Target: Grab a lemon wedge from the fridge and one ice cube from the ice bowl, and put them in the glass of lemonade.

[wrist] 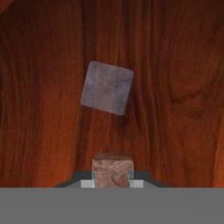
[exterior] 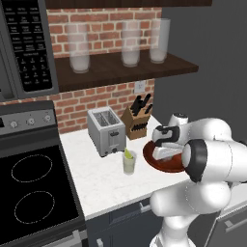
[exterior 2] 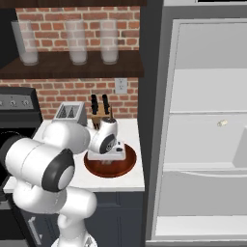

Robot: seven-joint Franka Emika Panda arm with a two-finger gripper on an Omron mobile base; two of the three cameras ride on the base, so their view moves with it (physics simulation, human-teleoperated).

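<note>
1. Right at the bottom of my hand view, the gripper has its fingers pinching an ice cube, which sits snug between the two dark tips.
2. Just past it I see a second ice cube lying loose on the ice bowl floor, turned at an angle and apart from the held one.
3. From the left base view, my hand is down inside the ice bowl on the white counter.
4. Left of the bowl stands the glass of lemonade, upright, with a lemon wedge poking out of its top.
5. Behind the glass I see the toaster and, beside it, the knife block, both against the brick wall.
6. Farther right in the right base view, the fridge stands open, and another lemon wedge rests on a middle shelf.
</note>
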